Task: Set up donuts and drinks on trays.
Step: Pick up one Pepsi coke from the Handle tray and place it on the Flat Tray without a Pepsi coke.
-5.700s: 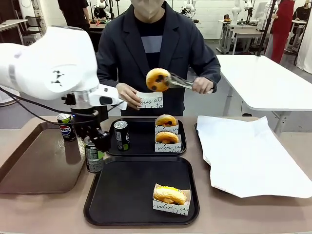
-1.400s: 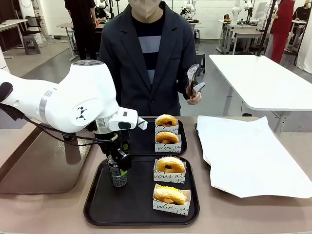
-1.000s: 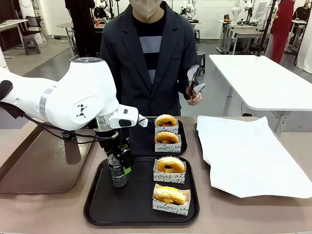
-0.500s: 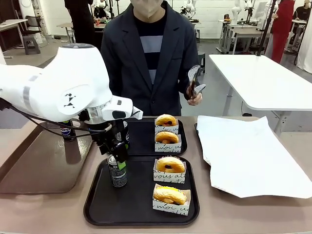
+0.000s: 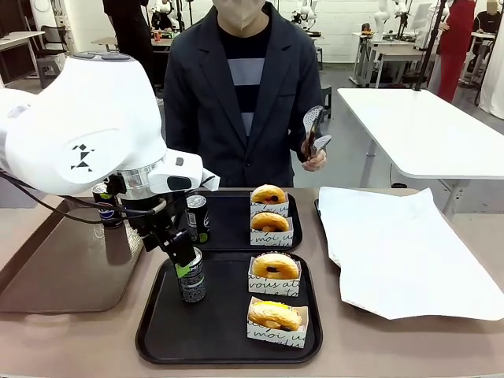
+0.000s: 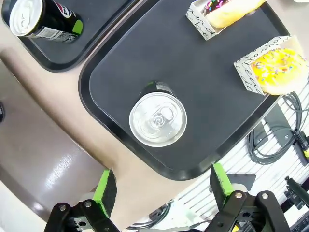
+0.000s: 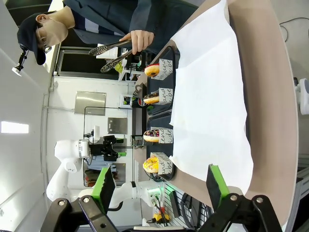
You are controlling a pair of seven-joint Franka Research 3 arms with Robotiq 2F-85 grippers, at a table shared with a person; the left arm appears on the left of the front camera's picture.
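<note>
My left gripper (image 5: 183,256) hangs open just above and left of a slim dark can (image 5: 191,276) that stands upright at the left of the near black tray (image 5: 220,323). In the left wrist view the can's silver top (image 6: 158,119) lies beyond the open left gripper (image 6: 161,182). Two donuts (image 5: 275,266) (image 5: 275,314) in paper trays sit on the near tray's right side. The far black tray (image 5: 232,228) holds another can (image 5: 197,218) and two donuts (image 5: 268,194) (image 5: 270,221). My right gripper (image 7: 159,186) is open and holds nothing.
A brown tray (image 5: 55,268) at the left carries a Pepsi can (image 5: 104,206). A white paper sheet (image 5: 394,252) covers the table's right side. The person stands at the far edge holding tongs (image 5: 313,134) upright at chest height.
The can went from beside the brown tray onto the near tray. My left gripper let go of it, then rose and drew left. The person set a second donut on the near tray.
</note>
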